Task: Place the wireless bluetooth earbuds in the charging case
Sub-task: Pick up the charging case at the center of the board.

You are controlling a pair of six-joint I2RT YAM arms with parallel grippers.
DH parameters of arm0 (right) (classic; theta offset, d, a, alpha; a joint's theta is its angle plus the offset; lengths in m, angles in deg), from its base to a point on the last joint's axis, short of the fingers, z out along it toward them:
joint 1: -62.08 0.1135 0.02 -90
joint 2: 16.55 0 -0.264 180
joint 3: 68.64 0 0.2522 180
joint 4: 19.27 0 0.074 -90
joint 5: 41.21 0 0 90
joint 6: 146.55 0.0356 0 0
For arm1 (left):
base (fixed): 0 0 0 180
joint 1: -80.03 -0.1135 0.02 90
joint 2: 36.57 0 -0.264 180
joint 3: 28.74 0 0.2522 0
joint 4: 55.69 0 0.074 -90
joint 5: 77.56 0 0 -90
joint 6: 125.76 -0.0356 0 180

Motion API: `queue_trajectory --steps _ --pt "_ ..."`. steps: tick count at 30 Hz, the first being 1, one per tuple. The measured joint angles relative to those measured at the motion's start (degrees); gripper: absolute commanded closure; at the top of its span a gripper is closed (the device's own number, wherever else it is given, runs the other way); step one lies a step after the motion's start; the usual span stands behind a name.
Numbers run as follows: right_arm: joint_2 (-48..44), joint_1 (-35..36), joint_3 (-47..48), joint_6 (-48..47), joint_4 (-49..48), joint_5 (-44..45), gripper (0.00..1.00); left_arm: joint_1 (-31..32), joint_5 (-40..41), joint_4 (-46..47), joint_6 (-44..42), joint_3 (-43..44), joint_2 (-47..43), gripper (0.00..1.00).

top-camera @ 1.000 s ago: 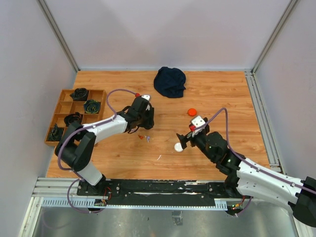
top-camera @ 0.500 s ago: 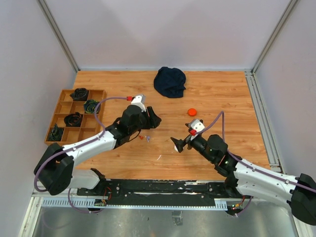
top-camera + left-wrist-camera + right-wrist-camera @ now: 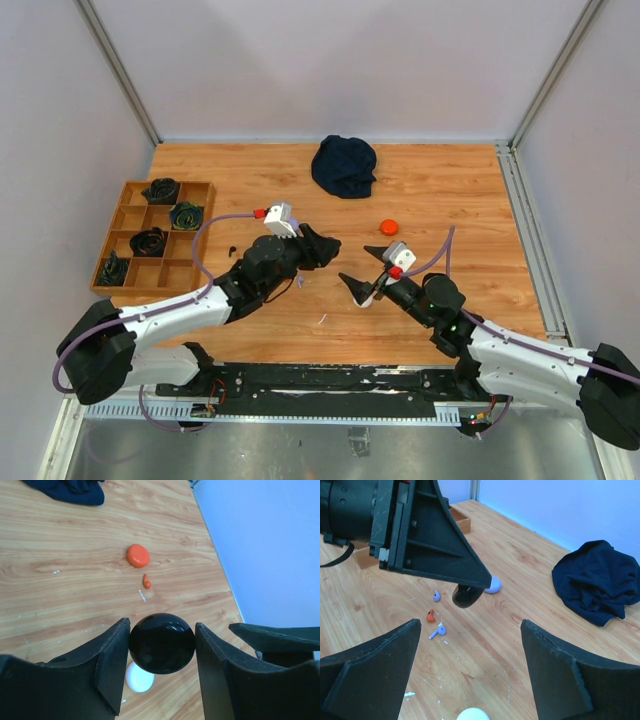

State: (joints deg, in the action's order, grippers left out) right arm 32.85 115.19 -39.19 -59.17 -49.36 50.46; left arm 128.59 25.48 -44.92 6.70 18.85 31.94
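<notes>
My left gripper is shut on a glossy black round case and holds it above the table; in the top view this gripper is mid-table. My right gripper is wide open and empty, facing the left one; it also shows in the top view. In the right wrist view two purple earbuds and an orange earbud lie on the wood below the black case. Another orange earbud lies near the orange case.
A white round case lies under the grippers, and a purple case lies beyond the black one. A navy cloth is at the back. A wooden compartment tray with dark rolled items stands at the left.
My left arm has swung right and forward with the black case, closing on the right gripper. My right gripper has moved left.
</notes>
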Motion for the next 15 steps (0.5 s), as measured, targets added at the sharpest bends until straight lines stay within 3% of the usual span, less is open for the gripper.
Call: queue_trajectory --steps 15 --pt "10.45 0.00 0.59 0.79 -11.21 0.55 0.39 4.87 5.40 11.19 2.89 -3.76 -0.87 0.54"
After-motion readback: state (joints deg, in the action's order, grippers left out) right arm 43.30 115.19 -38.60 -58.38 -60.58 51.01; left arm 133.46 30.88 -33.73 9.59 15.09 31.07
